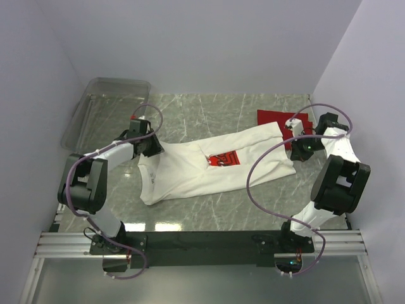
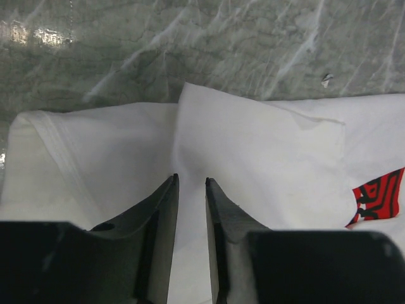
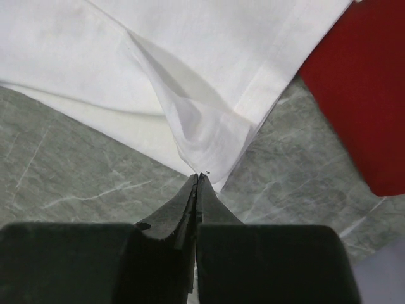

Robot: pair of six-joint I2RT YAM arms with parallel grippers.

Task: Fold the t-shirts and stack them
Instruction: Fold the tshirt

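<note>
Top view: high behind arms, looking down over whole table [image 1: 190,114]. Wrist views: close, down past left tool [image 2: 191,180], right tool [image 3: 197,176]. All share white shirt [image 1: 183,171].

white tee [image 1: 190,171] w/ red print, plain red tee [image 1: 275,118], grey marble table [image 1: 209,114]

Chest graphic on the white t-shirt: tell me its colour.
Red with dark markings; the chest graphic shows best in the top external view.
</note>
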